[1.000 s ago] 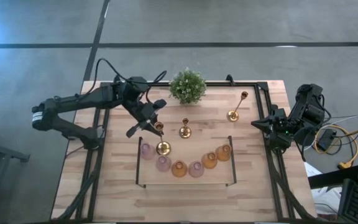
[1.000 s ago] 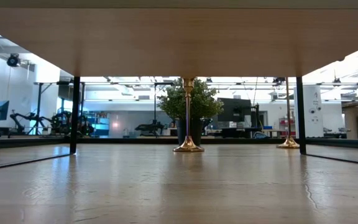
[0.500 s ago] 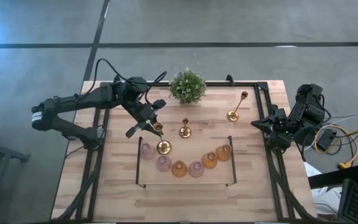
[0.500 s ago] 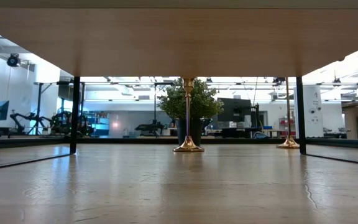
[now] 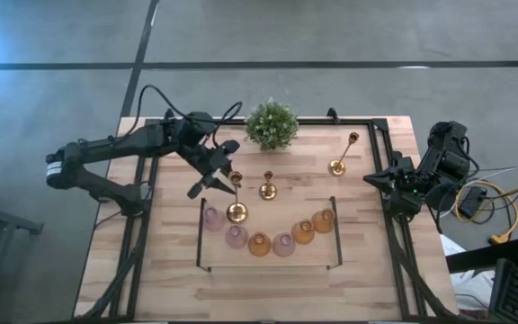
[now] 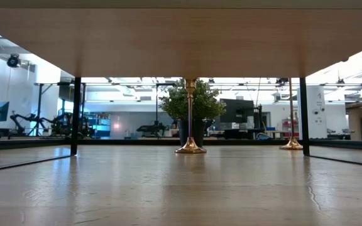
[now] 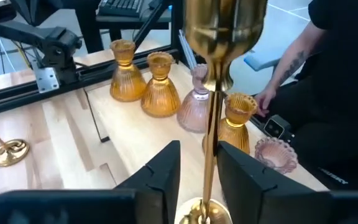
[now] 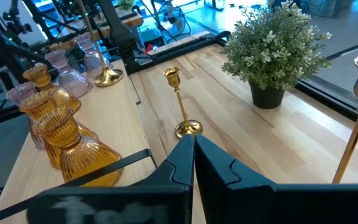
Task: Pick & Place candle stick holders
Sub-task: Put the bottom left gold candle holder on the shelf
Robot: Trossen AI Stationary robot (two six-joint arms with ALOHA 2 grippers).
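A slim gold candlestick [image 5: 235,202] stands upright with its round base [image 7: 204,214] on the raised wooden shelf [image 5: 241,256], at the left end of an arc of pink and amber glass cups [image 5: 259,244]. My left gripper [image 5: 221,178] is open. Its fingers [image 7: 166,168] stand on either side of this candlestick's stem [image 7: 211,124]. A second candlestick [image 5: 267,184] stands mid-table and a third [image 5: 343,155] at the far right. My right gripper [image 8: 193,149] is shut and empty at the table's right edge. My left gripper has its two fingers on either side of the candlestick's stem [image 7: 210,162], high up and about level. There is a gap on one side and the other finger [image 7: 241,171] is close to the stem. I cannot tell whether it touches the stem.
A bushy green potted plant [image 5: 272,124] stands at the far middle. A black frame [image 5: 199,234] bounds the shelf, and black rails [image 5: 394,243] run along the table's sides. A person sits beyond the near edge [image 7: 328,93]. Bare wood lies at the table's left side [image 5: 165,243].
My left gripper has gone a little toward the table's far right. The candlestick's top has swung from leaning left to upright, while its base has stayed in place on the shelf.
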